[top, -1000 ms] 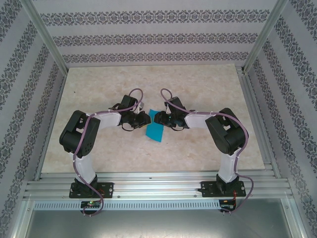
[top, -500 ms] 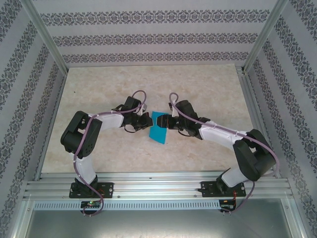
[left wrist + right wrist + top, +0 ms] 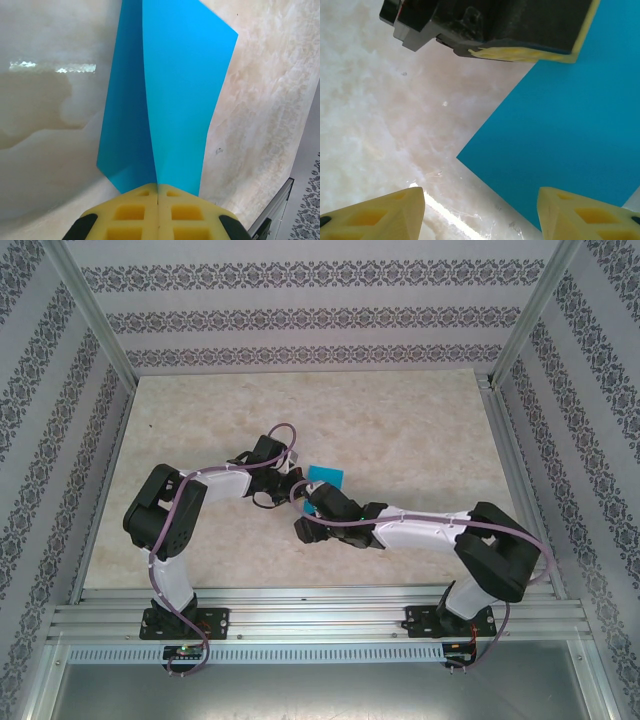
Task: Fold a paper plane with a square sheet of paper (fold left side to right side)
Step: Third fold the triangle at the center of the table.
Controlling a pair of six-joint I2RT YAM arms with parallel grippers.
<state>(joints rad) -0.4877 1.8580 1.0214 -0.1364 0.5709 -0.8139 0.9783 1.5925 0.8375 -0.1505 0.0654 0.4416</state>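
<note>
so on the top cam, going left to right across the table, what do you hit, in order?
Left arm's elbow → left pincer, shut on the blue paper → blue paper → right arm's elbow.

Nothing legible here: no letters, numbers, labels or signs can be read. The square sheet of paper [image 3: 170, 90] shows plain blue faces, and the patterned walls [image 3: 300, 320] carry ornament only, not writing.
</note>
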